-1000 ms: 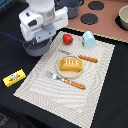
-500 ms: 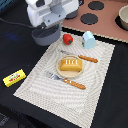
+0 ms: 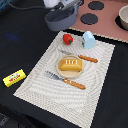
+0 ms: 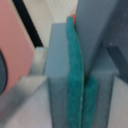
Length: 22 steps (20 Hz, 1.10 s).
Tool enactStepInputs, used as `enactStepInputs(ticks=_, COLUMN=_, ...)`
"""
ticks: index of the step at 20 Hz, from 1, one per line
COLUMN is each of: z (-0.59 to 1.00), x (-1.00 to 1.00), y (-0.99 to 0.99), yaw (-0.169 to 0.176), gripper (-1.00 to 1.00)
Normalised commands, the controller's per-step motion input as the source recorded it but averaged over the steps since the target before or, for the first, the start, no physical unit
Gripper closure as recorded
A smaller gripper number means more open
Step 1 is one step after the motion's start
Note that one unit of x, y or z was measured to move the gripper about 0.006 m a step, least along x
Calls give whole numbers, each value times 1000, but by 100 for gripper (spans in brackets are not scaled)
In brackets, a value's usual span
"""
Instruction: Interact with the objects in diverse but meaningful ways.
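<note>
The dark grey frying pan hangs in the air above the far edge of the striped placemat, its bowl tilted and its rim pinched in the gripper at the top of the exterior view. Up close, the wrist view shows the grey fingers pressed together with teal pads meeting on a thin edge between them, so the jaws look clamped on the pan, though that picture is blurred.

Just below the pan, near the mat's far edge, sits the red tomato, and beside it the pale blue-white carton stands upright. In the middle of the mat the orange-yellow bread loaf lies on a round tan plate. A wooden-handled knife lies along the plate's far side and a wooden-handled fork along its near side. The yellow butter packet lies off the mat on the dark counter, well apart. A pink toy stove with dark burners stands at the far corner.
</note>
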Motion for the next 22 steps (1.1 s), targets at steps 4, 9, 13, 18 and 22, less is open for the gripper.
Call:
enactStepInputs(ticks=4, z=429, x=786, y=576, yaw=0, gripper=100)
enactStepInputs(ticks=9, z=245, x=566, y=757, yaw=0, gripper=100)
enactStepInputs(ticks=13, z=199, x=555, y=784, yaw=0, gripper=100)
enactStepInputs(ticks=18, z=171, x=544, y=798, yaw=0, gripper=100)
enactStepInputs(ticks=22, z=192, x=597, y=791, yaw=0, gripper=100)
